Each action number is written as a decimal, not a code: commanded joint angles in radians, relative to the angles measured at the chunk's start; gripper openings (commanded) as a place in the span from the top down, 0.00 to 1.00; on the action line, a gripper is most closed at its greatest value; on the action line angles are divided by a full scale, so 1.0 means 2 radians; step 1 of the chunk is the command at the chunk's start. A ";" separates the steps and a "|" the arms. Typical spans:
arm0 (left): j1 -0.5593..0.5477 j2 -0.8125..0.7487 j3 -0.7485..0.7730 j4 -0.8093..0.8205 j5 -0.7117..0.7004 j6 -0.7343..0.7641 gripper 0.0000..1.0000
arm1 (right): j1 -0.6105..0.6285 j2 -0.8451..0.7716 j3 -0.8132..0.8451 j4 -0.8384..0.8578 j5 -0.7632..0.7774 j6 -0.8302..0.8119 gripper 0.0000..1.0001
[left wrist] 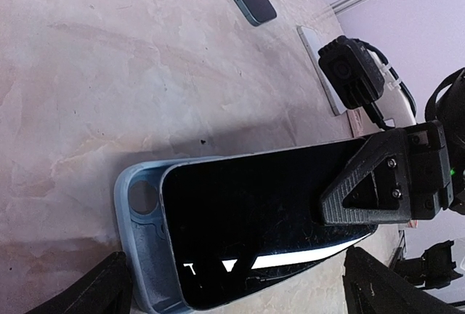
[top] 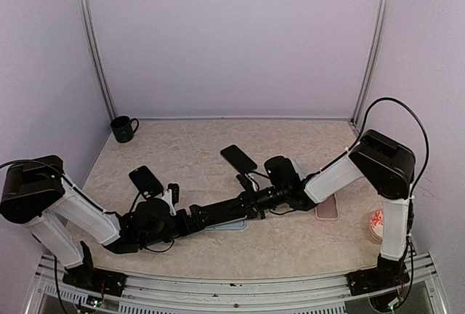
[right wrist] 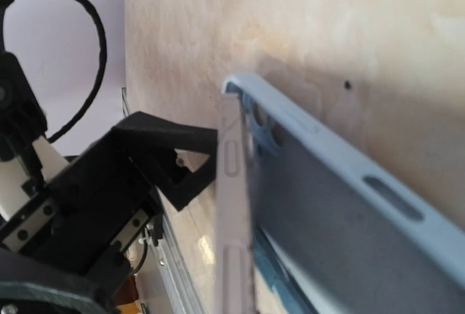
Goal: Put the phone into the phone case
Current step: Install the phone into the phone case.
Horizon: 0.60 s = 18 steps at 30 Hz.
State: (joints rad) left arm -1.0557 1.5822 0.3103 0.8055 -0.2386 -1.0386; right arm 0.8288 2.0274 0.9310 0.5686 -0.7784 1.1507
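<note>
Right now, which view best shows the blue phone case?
Left wrist: the blue phone case shows rim and camera cutout, the phone on it. Right wrist sees it obliquely; top external, a sliver under the arms.

From above we see only a sliver of the phone case (top: pixel 232 224) — the arms (top: pixel 196 218) cover the rest. The right gripper (left wrist: pixel 334 208) hides the right end of the phone (left wrist: pixel 247 212); at the right wrist its edge is blurred — cut off below.

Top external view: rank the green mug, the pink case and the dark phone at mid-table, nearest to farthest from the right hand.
1. Dark phone, just beyond the right hand, centre.
2. Pink case, off to its right side.
3. Green mug, far left corner.
</note>
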 commanded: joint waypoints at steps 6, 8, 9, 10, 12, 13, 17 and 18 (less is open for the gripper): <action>-0.004 0.012 0.007 0.019 0.009 0.005 0.01 | -0.007 0.009 -0.002 0.010 -0.001 0.006 1.00; -0.004 0.013 0.007 0.020 0.010 0.005 0.01 | -0.008 0.009 -0.001 0.006 0.000 0.007 1.00; -0.004 0.013 0.007 0.021 0.010 0.005 0.01 | -0.008 0.010 0.001 0.005 0.000 0.007 1.00; -0.004 0.013 0.008 0.022 0.010 0.005 0.01 | -0.008 0.011 0.001 0.004 -0.001 0.008 1.00; -0.004 0.014 0.008 0.024 0.011 0.005 0.01 | -0.008 0.015 0.001 0.008 -0.004 0.013 1.00; -0.004 0.015 0.008 0.025 0.012 0.005 0.01 | -0.008 0.017 0.002 0.011 -0.005 0.016 1.00; -0.005 0.016 0.010 0.030 0.016 0.005 0.01 | -0.008 0.026 0.002 0.020 -0.006 0.026 1.00; -0.005 0.017 0.010 0.031 0.017 0.006 0.01 | -0.008 0.029 0.002 0.022 -0.006 0.029 1.00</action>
State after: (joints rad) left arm -1.0565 1.6016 0.3115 0.8246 -0.2302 -1.0386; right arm 0.8177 2.0502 0.9298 0.5919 -0.7864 1.1812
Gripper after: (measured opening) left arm 0.988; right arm 0.053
